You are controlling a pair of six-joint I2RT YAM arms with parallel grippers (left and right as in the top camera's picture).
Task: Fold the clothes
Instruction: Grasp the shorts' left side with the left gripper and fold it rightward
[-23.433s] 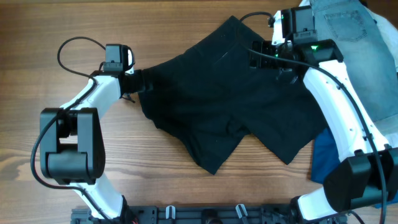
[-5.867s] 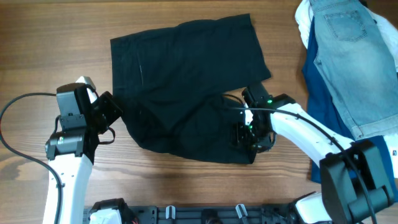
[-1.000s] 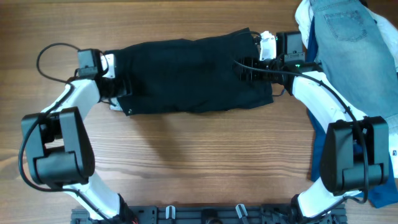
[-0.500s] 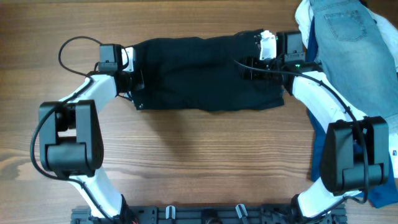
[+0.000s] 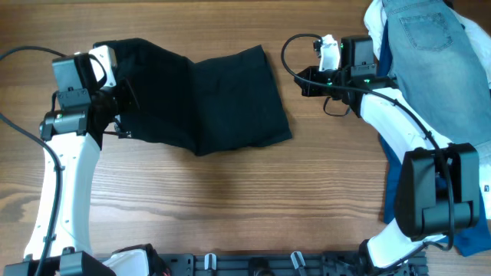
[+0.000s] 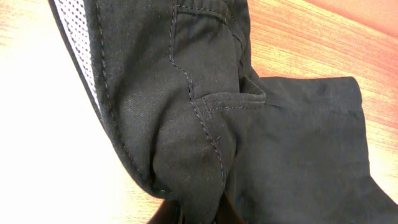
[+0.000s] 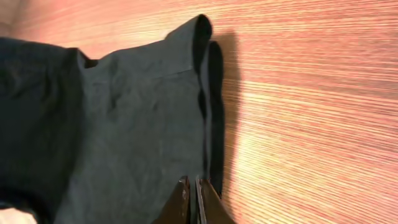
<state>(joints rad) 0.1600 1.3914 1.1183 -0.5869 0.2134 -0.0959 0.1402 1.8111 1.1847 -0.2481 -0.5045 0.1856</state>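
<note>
Compared with a moment ago, the shorts [image 5: 222, 100] are no longer stretched in a long band between the 2 arms. They now sit further toward the left half of the desk [image 5: 230, 199], and the right claw [image 5: 304, 81] stands apart from their right edge with nothing in it. The left arm has swung outward and taken its end of the cloth with it.

The left claw [image 5: 121, 100] is clamped on a bunched waistband end. The left wrist view shows the cloth gathered down into the grip and a strip of pale mesh lining turned outward. The right claw's jaws are drawn almost together, empty, over bare wood just beside the hem. The shorts lie flat from a faint crease near their middle to the right hem, while the left end is raised and rumpled.

The main risk, as I judge it, is that only 1 end is held. If the left claw carries its end across to make the next fold, the loose right end may slide along the desk instead of staying put, and the 2 layers could shear apart or crease. The bunched grip may also leave a twisted corner. The light-blue denim garment [image 5: 430, 54] lies well to the right, clear of the work.
</note>
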